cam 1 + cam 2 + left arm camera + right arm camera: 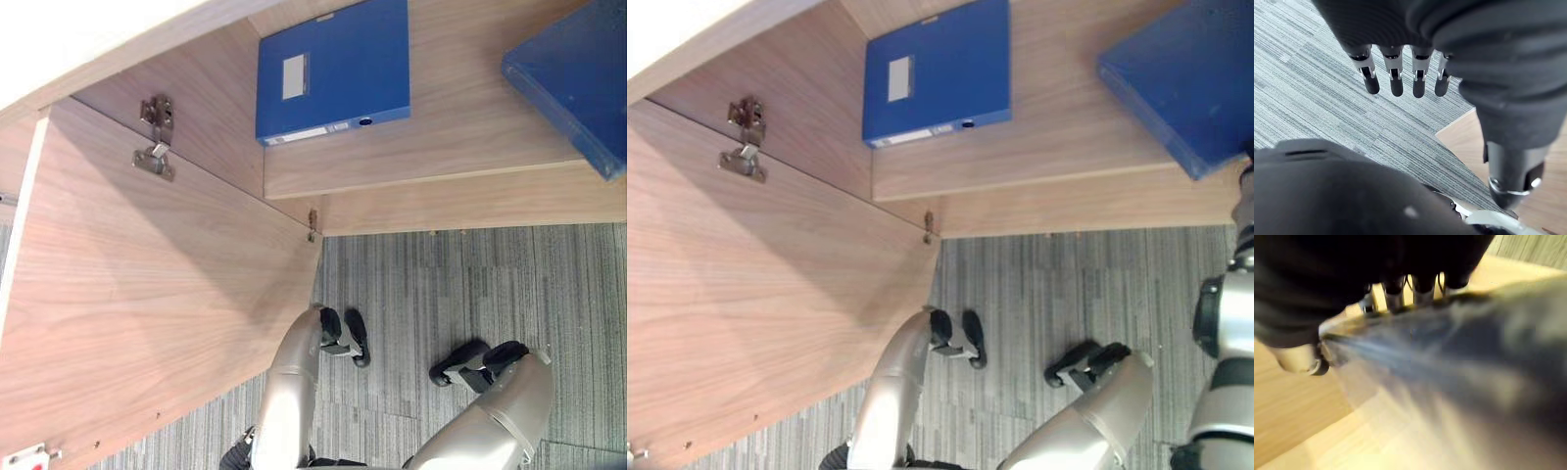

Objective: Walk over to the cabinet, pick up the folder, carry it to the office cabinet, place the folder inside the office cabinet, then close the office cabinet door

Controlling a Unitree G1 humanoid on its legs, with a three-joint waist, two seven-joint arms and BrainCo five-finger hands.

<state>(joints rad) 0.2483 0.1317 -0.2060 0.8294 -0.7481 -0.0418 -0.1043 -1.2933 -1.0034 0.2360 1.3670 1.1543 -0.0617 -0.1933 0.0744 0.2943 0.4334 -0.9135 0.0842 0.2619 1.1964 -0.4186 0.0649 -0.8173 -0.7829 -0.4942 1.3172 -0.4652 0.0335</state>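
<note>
At cabinet shelf [441, 147], right hand [1300, 360] pinches blue folder [1176, 78]; left hand [1396, 78] hangs above carpet [1312, 88], fingers [1419, 83] straight.

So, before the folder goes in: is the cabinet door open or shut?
Open. The door stands swung out, its hinge bare, and the shelf inside shows.

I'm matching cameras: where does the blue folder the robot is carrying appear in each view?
Left eye view: carried folder, upper right corner.
Right eye view: carried folder, upper right.
Right wrist view: carried folder close up, gripped by the right hand.
Left wrist view: left hand over carpet.
Landmark: shelved folder, in both eye views.
</note>
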